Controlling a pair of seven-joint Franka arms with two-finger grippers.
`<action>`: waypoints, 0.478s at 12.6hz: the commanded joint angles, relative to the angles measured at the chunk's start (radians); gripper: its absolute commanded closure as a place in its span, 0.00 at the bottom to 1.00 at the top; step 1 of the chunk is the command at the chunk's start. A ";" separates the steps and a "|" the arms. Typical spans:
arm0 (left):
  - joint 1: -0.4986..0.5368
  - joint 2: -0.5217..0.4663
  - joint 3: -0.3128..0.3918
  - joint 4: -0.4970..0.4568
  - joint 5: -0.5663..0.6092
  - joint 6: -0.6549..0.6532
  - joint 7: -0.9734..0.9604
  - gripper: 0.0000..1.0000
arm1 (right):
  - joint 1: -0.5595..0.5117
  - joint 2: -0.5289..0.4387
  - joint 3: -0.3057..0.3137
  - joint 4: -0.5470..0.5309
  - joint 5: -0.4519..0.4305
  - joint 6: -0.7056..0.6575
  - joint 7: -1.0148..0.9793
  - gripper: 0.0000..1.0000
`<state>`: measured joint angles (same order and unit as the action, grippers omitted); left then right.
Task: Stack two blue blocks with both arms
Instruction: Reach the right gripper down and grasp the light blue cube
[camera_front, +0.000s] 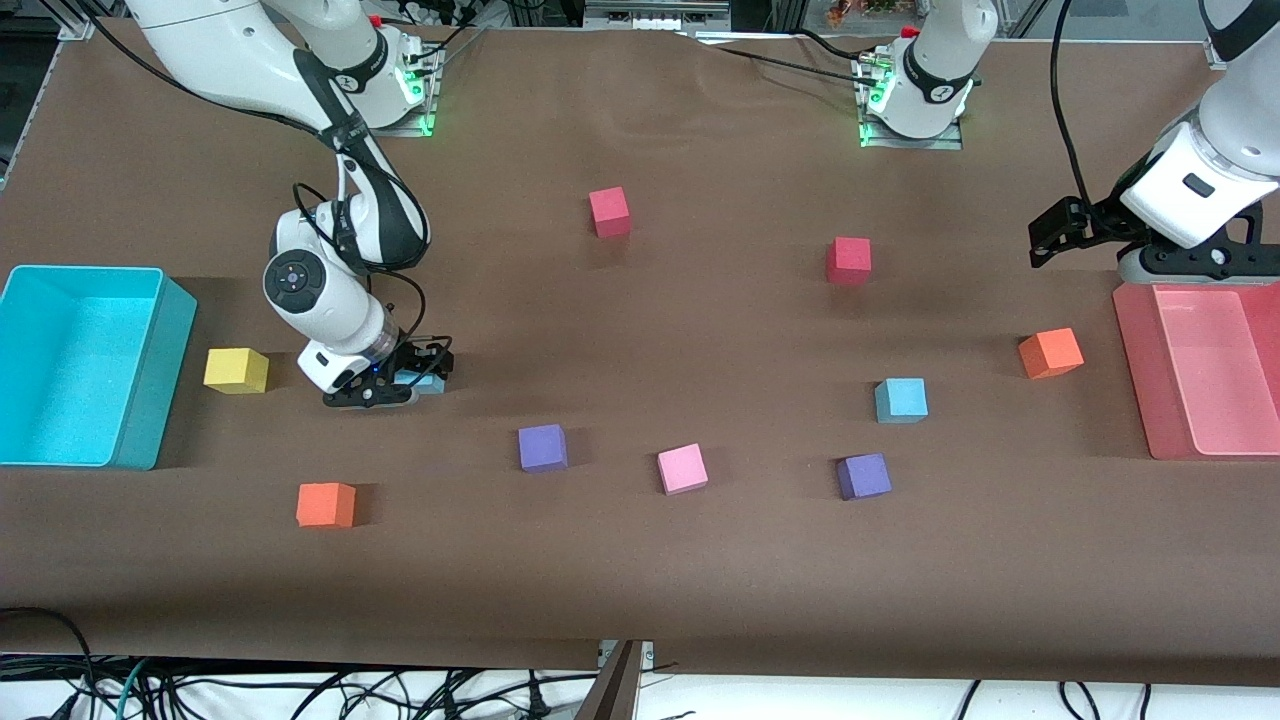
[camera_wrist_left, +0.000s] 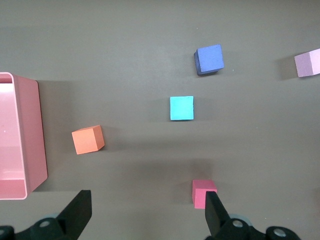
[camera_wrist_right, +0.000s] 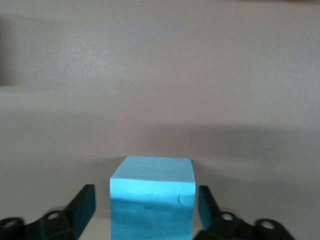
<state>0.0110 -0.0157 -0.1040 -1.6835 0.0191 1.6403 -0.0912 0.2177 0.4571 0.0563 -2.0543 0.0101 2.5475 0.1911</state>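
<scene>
turquoise bin (camera_front: 150, 370), pink bin (camera_front: 1135, 350), both hold nothing

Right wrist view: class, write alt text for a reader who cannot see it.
A sky-blue foam cube sits on the brown table cover between the right gripper's two black jaws, with a narrow gap showing on each side. Nothing else appears in the picture.

Two white jointed arms (camera_front: 330, 300) with black joint bands, black cables clipped alongside – small black two-finger grippers, green base lights.
</scene>
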 joint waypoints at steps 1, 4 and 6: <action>0.006 0.011 0.000 0.030 -0.025 -0.025 0.022 0.00 | 0.006 0.005 0.000 -0.020 -0.012 0.023 0.014 0.36; 0.006 0.011 0.000 0.030 -0.027 -0.025 0.022 0.00 | 0.009 -0.001 0.000 -0.046 -0.012 0.042 0.019 0.48; 0.006 0.011 0.000 0.030 -0.025 -0.025 0.022 0.00 | 0.012 -0.006 0.002 -0.040 -0.010 0.034 0.022 0.52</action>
<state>0.0110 -0.0157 -0.1040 -1.6834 0.0191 1.6388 -0.0912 0.2202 0.4536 0.0556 -2.0654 0.0100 2.5604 0.1913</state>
